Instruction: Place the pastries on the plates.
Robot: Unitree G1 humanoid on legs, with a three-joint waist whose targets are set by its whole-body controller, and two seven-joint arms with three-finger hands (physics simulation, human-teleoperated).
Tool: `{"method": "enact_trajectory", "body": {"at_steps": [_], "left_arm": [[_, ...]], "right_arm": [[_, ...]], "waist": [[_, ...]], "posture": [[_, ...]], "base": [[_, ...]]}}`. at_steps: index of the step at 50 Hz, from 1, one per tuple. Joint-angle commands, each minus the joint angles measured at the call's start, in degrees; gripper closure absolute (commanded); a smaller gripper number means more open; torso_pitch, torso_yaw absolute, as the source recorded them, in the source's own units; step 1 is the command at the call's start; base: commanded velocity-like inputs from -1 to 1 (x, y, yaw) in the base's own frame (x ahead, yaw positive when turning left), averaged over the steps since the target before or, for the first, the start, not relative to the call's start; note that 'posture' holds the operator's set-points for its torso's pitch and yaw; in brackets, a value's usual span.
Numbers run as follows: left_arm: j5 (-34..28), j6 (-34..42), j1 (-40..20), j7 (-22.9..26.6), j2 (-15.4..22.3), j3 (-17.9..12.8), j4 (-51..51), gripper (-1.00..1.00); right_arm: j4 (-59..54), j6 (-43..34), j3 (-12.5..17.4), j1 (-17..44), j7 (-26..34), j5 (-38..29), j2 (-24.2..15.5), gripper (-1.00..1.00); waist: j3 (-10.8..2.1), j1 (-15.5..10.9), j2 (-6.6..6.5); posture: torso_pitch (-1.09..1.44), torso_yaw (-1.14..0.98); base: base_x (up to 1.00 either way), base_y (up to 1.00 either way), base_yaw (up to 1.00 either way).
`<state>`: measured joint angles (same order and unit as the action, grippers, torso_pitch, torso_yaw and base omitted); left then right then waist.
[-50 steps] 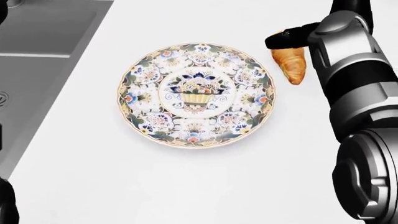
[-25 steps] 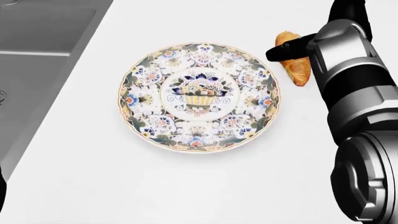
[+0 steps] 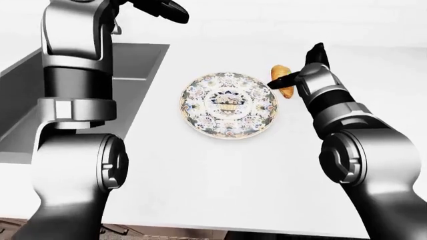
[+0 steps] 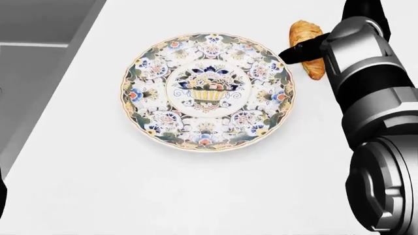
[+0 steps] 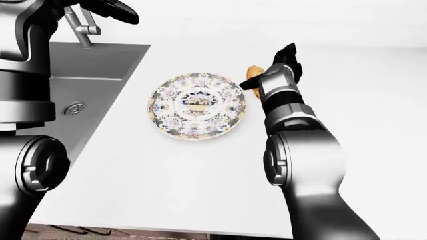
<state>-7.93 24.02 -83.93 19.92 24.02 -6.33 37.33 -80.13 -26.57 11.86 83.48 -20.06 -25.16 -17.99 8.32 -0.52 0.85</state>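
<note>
Two silver-grey arms fill the near part of the eye views, the left one rising at the left edge and the right one reaching up from the lower right. Beyond them on the white counter lies one floral plate, round, scallop-edged and painted with a basket of flowers at its centre; nothing rests on it. Left of the plate in the right-eye view, a steel sink is sunk into the counter, with a round drain in its floor and a faucet at its upper edge. Just past the plate's upper-right rim in the head view lies a golden croissant, on the bare counter beside the plate rather than on it, close to the rim though whether it touches cannot be told. The right hand is at the croissant: one dark finger crosses over the pastry toward the plate and another stands up above the wrist, so the fingers look spread about it, not closed round it, and real contact cannot be confirmed. Farthest off, at the top of the left-eye view, the left hand is raised above the sink, well apart from plate and pastry; only dark fingers show, too partial to say how wide they stand.
</note>
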Motion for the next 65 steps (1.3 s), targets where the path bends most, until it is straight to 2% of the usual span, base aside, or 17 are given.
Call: {"method": "enact_trajectory", "body": {"at_steps": [1, 8, 10, 11, 20, 25, 28, 30, 41, 48, 52, 61, 65], "left_arm": [[-0.1, -1.1, -2.1, -0.3, 0.6, -0.4, -2.1, -1.00], [-0.2, -0.8, -2.4, -0.3, 0.8, -0.6, -2.6, -1.00], [-0.2, -0.9, -2.5, -0.3, 0.8, -0.6, -2.5, -1.00], [-0.1, -0.9, -2.7, -0.3, 0.8, -0.7, -2.4, -1.00], [0.0, -0.8, -3.0, -0.3, 1.3, -0.8, -2.7, -1.00], [0.0, -0.3, -3.2, -0.3, 1.8, -0.9, -3.5, -1.00], [-0.1, -0.3, -2.9, -0.3, 1.9, -0.9, -4.0, -1.00], [0.0, 0.0, -2.7, -0.2, 2.1, -1.1, -4.5, -1.00], [0.8, 3.5, -0.4, -0.5, 3.0, -1.8, -9.7, -1.00], [0.6, 4.6, 0.2, -0.6, 3.3, -1.5, -11.1, -1.00], [0.4, 4.1, -0.1, -0.8, 3.1, -1.3, -10.3, -1.00], [0.1, 3.8, -0.3, -0.8, 2.7, -1.3, -9.7, -1.00], [0.2, 4.3, -0.3, -0.8, 2.7, -1.3, -10.1, -1.00]], "right_arm": [[2.3, 1.4, -0.3, 2.4, -0.7, -1.0, -0.7, -1.00], [2.3, 1.4, -0.1, 2.5, -0.9, -1.1, -0.6, -0.98], [2.3, 1.4, -0.2, 2.6, -0.6, -1.2, -0.7, -0.59], [2.3, 1.4, -0.2, 2.6, -0.6, -1.3, -0.7, -0.48], [2.3, 1.2, -0.7, 2.7, 0.3, -2.3, -0.7, 0.08], [2.3, 1.2, -0.6, 2.7, 0.2, -2.4, -0.8, 0.61], [2.3, 1.2, -0.6, 2.6, 0.4, -2.6, -0.8, 0.72], [2.3, 1.4, -0.6, 2.4, 0.3, -2.6, -0.7, 0.98], [2.7, 3.6, 0.5, 3.1, -0.9, -0.5, -2.0, 1.00], [2.9, 6.4, -0.4, 4.4, -1.2, -0.4, -2.9, 1.00], [3.0, 8.3, -2.0, 5.3, 1.7, -1.7, -3.6, 1.00], [3.4, 10.3, -3.1, 8.0, 9.0, -3.0, -4.4, 1.00], [3.7, 11.2, -3.7, 9.8, 12.7, -3.5, -4.4, 1.00]], "waist": [[-2.09, 0.0, -0.01], [-1.30, 0.0, -0.04], [-1.20, 0.0, -0.03], [-1.15, 0.1, -0.02], [-1.00, 0.1, -0.03], [-1.04, 0.2, -0.02], [-1.02, 0.2, -0.01], [-1.04, 0.1, -0.02], [-0.99, 0.2, -0.16], [-0.74, 0.2, -0.25], [-0.70, 0.2, -0.24], [-0.62, 0.4, -0.20], [-1.29, 0.5, -0.26]], "posture": [[0.17, 0.00], [0.19, 0.00], [0.19, 0.00], [0.19, 0.00], [0.19, 0.00], [0.19, 0.00], [0.19, 0.00], [0.19, 0.00], [0.19, 0.00], [0.19, 0.00], [0.19, 0.00], [0.18, 0.00], [0.15, 0.00]], "base": [[0.00, 0.00, 0.00], [0.00, 0.00, 0.00], [0.00, 0.00, 0.00], [0.00, 0.00, 0.00], [0.00, 0.00, 0.00], [0.00, 0.00, 0.00], [0.00, 0.00, 0.00], [0.00, 0.00, 0.00], [0.00, 0.00, 0.00], [0.00, 0.00, 0.00], [0.00, 0.00, 0.00], [0.00, 0.00, 0.00], [0.00, 0.00, 0.00]]}}
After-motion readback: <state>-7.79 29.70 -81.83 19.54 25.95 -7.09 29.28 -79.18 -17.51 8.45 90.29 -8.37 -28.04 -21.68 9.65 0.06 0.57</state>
